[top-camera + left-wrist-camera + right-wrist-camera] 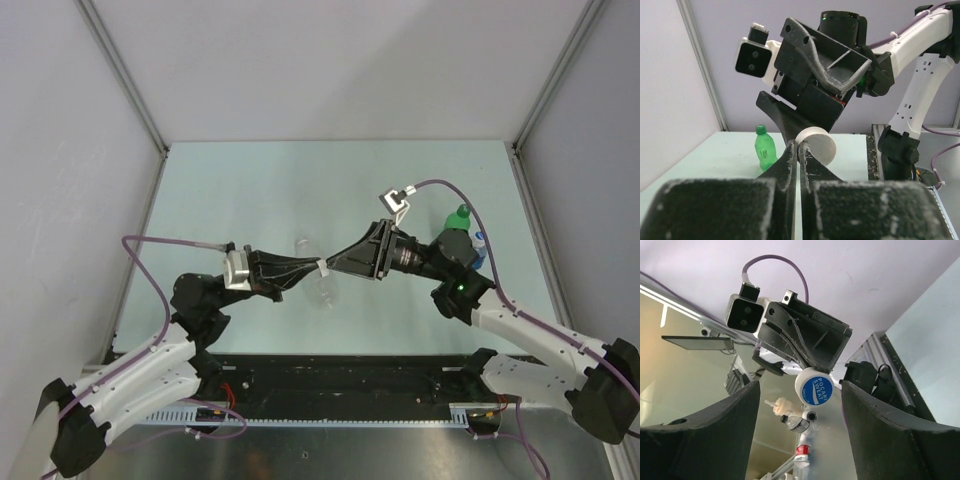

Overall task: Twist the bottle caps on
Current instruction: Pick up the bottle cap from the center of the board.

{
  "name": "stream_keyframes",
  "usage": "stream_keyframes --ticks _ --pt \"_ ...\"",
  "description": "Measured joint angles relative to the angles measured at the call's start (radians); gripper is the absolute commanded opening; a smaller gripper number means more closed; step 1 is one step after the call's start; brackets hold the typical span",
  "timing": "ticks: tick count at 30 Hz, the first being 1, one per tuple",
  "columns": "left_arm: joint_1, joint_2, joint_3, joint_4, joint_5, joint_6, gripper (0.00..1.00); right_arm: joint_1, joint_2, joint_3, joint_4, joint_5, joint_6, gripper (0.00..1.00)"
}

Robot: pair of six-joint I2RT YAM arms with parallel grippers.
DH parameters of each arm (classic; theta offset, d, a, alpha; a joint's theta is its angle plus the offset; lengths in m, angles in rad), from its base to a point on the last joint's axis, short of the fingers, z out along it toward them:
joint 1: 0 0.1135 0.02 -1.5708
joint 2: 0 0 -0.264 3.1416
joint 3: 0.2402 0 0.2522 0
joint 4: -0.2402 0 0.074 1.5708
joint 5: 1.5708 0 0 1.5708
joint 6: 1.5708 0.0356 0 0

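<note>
Two arms (150, 365) (530, 325) stretched tip to tip, left jaws pinching white cap (816, 145), right jaws open around it.

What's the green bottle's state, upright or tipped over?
Upright. In the left wrist view the green bottle stands on its base on the table, green cap on top.

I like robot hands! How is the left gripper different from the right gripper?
The left gripper is shut, pinching a white cap; the right gripper is open, holding nothing. The left gripper reaches from the left, the right gripper from the right. Both are black, facing each other.
</note>
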Motion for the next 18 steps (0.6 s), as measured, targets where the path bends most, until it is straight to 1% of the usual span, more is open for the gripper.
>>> stream_keyframes --ticks 3,7,10,18 --pt "0.0 0.003 0.0 0.005 0.008 0.005 0.0 0.006 0.026 0.0 0.029 -0.015 0.031 0.63" --pt "0.0 0.008 0.0 0.009 0.009 0.014 0.0 0.013 0.058 -0.001 0.046 -0.043 0.059 0.59" --pt "0.0 0.011 0.0 0.012 0.009 0.021 0.0 0.017 0.07 -0.001 0.047 -0.058 0.072 0.52" --pt "0.0 0.014 0.0 0.024 0.026 0.038 0.0 0.019 0.07 -0.002 0.043 -0.068 0.072 0.43"
